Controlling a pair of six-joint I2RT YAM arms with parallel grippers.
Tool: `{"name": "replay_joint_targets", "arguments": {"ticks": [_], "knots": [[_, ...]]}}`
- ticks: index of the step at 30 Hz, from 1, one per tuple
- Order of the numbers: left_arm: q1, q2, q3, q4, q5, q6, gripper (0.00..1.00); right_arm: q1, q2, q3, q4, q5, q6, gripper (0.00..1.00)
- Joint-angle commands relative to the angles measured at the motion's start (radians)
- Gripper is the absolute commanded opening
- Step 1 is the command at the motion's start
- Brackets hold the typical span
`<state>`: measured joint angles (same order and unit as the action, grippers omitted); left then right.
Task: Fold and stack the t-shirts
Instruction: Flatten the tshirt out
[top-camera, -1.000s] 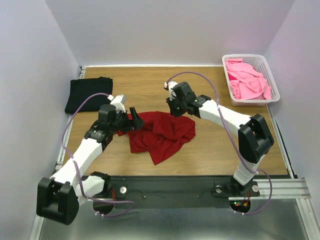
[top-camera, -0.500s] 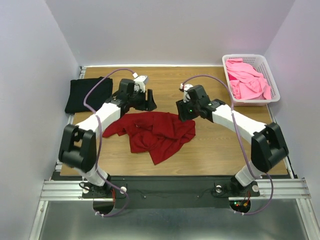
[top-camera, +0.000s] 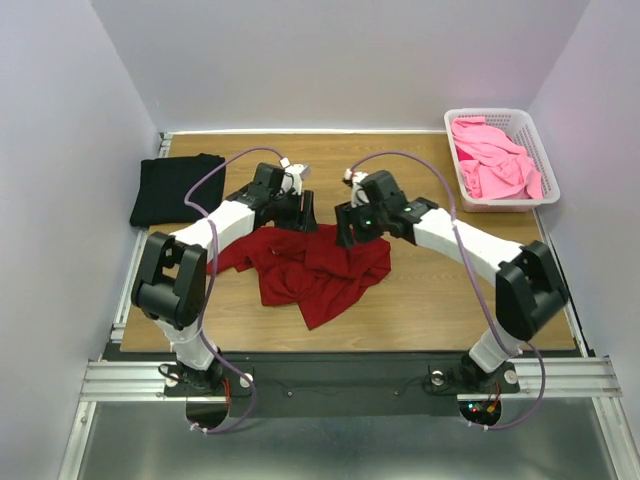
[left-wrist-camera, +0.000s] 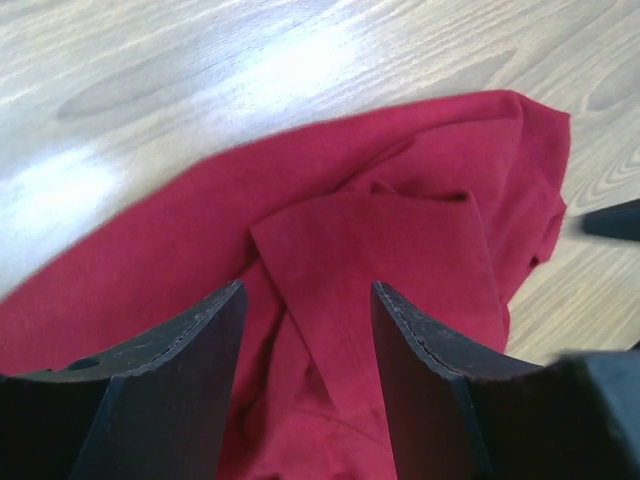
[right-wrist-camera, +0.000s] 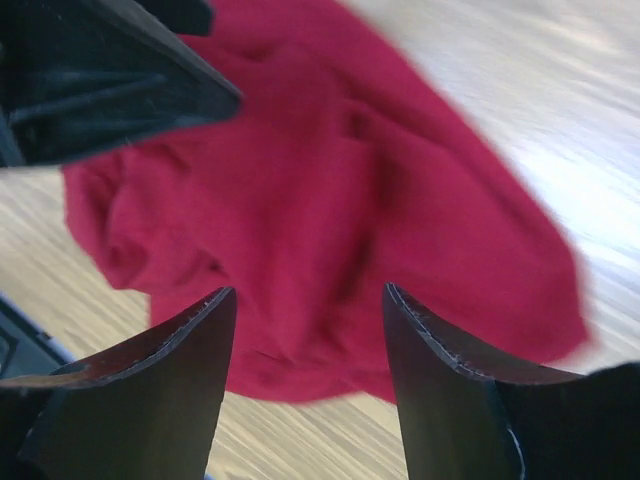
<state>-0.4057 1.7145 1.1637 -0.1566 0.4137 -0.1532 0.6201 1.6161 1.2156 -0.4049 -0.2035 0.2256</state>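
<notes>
Left jaws: apart, nothing clamped. In my left wrist view, a folded flap of the dark red t-shirt (left-wrist-camera: 400, 230) shows in the gap between them.

Right jaws: apart, nothing clamped, with red cloth (right-wrist-camera: 330, 200) below the gap. One black finger of the left arm crosses the upper left corner of my right wrist view.

Change: a second ago I had the left jaws higher up, over the shirt's far left edge, and the right jaws beyond its far edge. Both are now over the shirt's far edge, close together, nearer each other than half a second ago.

Dark red t-shirt (top-camera: 315, 270): crumpled and unfolded at the middle of the surface (top-camera: 450, 280), one part trailing left. Its outline matches that of half a second ago.

Black t-shirt (top-camera: 175, 187): folded at the far left corner, unmoved.

Pink t-shirts (top-camera: 490, 160): heaped in the white basket (top-camera: 503, 204) at the far right, unchanged.
</notes>
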Motion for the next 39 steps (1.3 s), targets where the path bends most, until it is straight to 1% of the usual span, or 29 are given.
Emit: {"name": "replay_joint_targets", "arguments": {"ticks": [1,4,5,6,9,17,23,30,36,39], "knots": [[-0.001,-0.11,-0.05,0.043,-0.032,-0.04,0.66,0.036,0.085,0.059,0.037,0.031,0.05,0.66],[-0.002,-0.142,-0.09,0.071,-0.044,-0.062,0.68,0.036,0.142,0.055,0.043,0.116,0.057,0.61],[-0.004,-0.145,-0.096,0.074,-0.041,-0.066,0.69,0.035,0.151,0.05,0.041,0.13,0.052,0.57],[-0.011,-0.145,-0.096,0.074,-0.041,-0.071,0.7,0.033,0.16,0.038,0.041,0.144,0.05,0.45],[-0.028,-0.133,-0.091,0.077,-0.05,-0.075,0.71,0.013,0.148,-0.004,0.044,0.151,0.05,0.28],[-0.065,-0.063,-0.044,0.094,-0.059,-0.1,0.71,-0.036,0.134,-0.1,0.07,0.136,0.034,0.24],[-0.091,0.003,0.023,0.101,-0.056,-0.095,0.71,-0.042,0.142,-0.146,0.115,0.113,0.032,0.24],[-0.113,0.08,0.088,0.13,-0.015,-0.089,0.68,-0.046,0.14,-0.165,0.14,0.099,0.034,0.23],[-0.124,0.137,0.105,0.14,-0.012,-0.065,0.64,-0.053,0.133,-0.172,0.146,0.096,0.037,0.23],[-0.124,0.155,0.113,0.138,-0.013,-0.057,0.64,-0.053,0.13,-0.172,0.147,0.095,0.038,0.23]]}}
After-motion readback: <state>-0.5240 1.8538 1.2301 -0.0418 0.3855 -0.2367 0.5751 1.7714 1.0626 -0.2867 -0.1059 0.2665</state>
